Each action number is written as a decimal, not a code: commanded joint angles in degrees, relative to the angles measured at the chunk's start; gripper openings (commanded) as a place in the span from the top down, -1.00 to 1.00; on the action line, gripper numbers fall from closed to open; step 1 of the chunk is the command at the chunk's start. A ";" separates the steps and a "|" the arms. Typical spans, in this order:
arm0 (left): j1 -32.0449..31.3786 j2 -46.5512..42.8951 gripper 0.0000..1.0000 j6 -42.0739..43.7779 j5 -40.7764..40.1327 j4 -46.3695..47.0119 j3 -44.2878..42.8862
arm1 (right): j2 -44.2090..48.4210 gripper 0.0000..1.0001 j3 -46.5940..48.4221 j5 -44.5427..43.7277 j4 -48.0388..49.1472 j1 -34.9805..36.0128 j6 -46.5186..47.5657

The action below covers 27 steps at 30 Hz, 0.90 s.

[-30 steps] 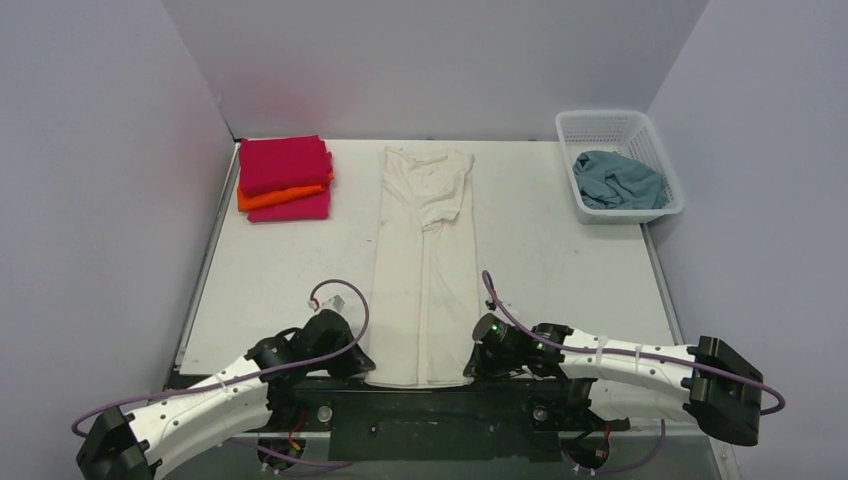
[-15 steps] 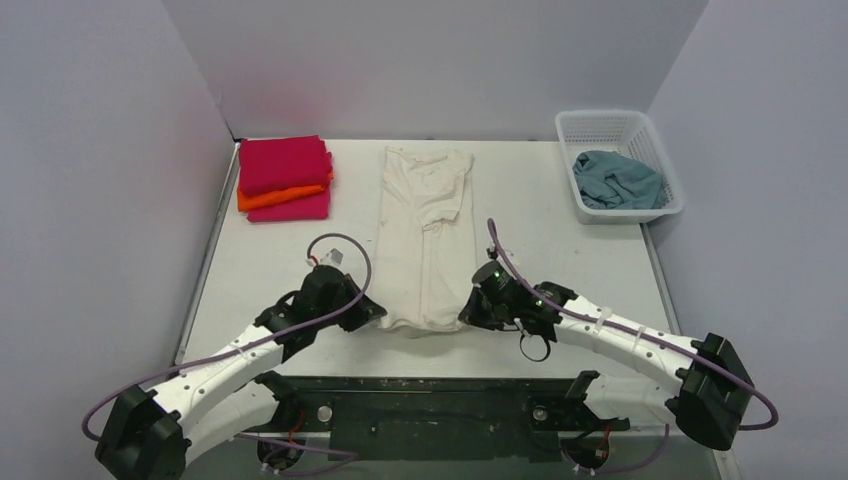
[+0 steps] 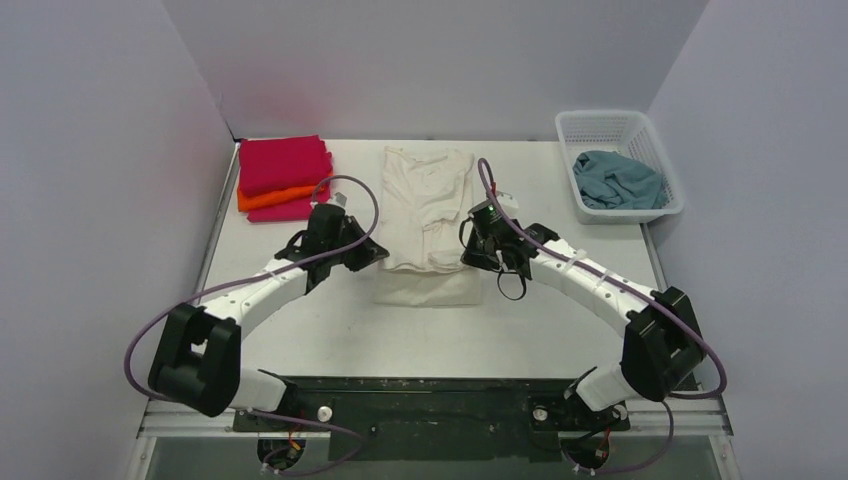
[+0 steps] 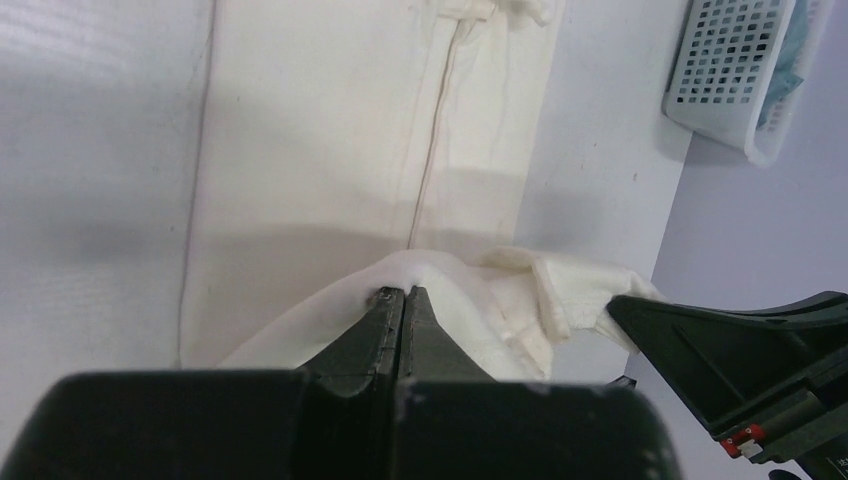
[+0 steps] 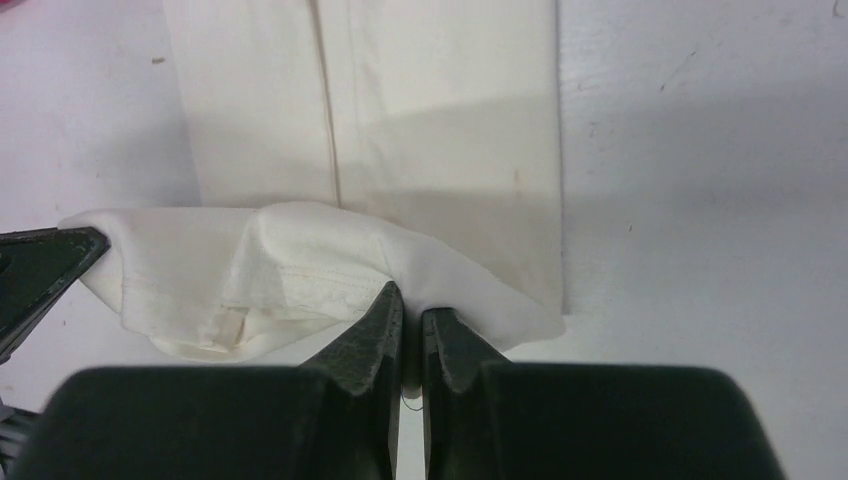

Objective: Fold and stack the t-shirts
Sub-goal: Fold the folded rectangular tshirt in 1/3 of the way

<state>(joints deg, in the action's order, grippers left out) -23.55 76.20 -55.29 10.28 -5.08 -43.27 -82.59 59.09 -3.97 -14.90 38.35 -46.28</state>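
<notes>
The cream t-shirt lies as a long strip in the middle of the table, its near end lifted and carried back over itself. My left gripper is shut on the hem's left corner. My right gripper is shut on the hem's right corner. Both hold the hem a little above the shirt's middle; the fold line lies nearer to me. The pink and orange folded t-shirts are stacked at the back left. The grey-blue t-shirt lies crumpled in the basket.
A white mesh basket stands at the back right; it also shows in the left wrist view. Grey walls enclose the table on the left, back and right. Bare table lies between the shirt and the side walls.
Both grippers have carried the cream shirt's near hem from the table's front edge away from me, over the shirt, folding its lower part up. Both arms are now stretched out.
</notes>
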 commanded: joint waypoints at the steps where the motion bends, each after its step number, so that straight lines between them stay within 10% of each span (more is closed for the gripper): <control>1: 1.60 6.96 1.00 4.36 2.83 3.72 -8.40 | -3.48 1.00 4.82 1.04 -0.21 -3.41 3.64; 27: 5.69 32.37 1.00 9.58 -1.37 -3.19 -29.79 | -27.94 1.00 20.14 11.85 6.52 -13.49 3.71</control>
<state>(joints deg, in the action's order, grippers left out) -18.35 105.97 -47.24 10.61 -6.90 -68.34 -107.63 76.03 7.40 -10.57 25.93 -42.11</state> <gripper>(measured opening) 0.020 0.029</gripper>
